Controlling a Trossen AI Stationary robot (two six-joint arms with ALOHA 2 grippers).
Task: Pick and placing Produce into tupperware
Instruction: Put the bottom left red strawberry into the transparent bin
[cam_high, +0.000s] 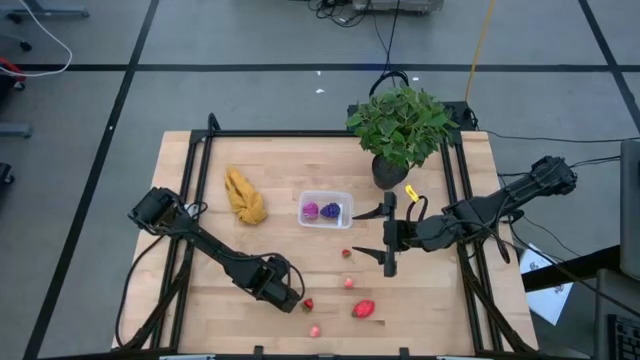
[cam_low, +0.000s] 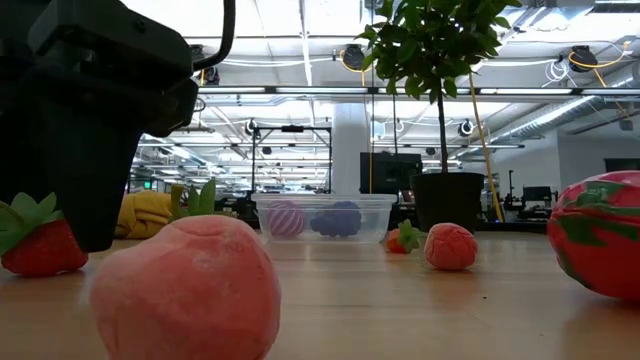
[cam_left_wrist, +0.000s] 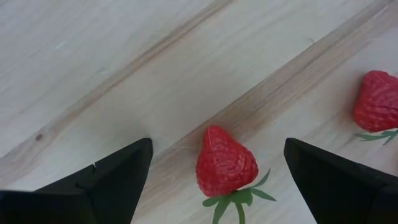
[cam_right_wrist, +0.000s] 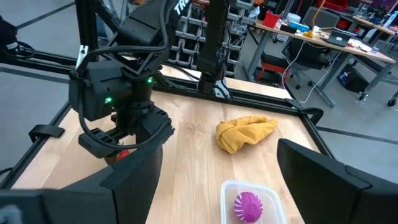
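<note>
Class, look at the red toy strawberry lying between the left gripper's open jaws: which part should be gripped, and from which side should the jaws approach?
Grip the small red toy strawberry across its plump middle, coming straight down from above. It lies on its side on the wooden table, green leaves trailing from one end, and the left gripper already straddles it with jaws open, so closing across the widest part avoids the leaves.

The box sits at the table's centre, with two fruits inside it side by side. The yellow cloth lies at 9 o'clock from the box, the plant at 2 o'clock. The right gripper is at 4 o'clock, near the box. The left gripper is at 7 o'clock, just beside a strawberry. More fruits lie at 5 and 6 o'clock, well apart from the box.
</note>
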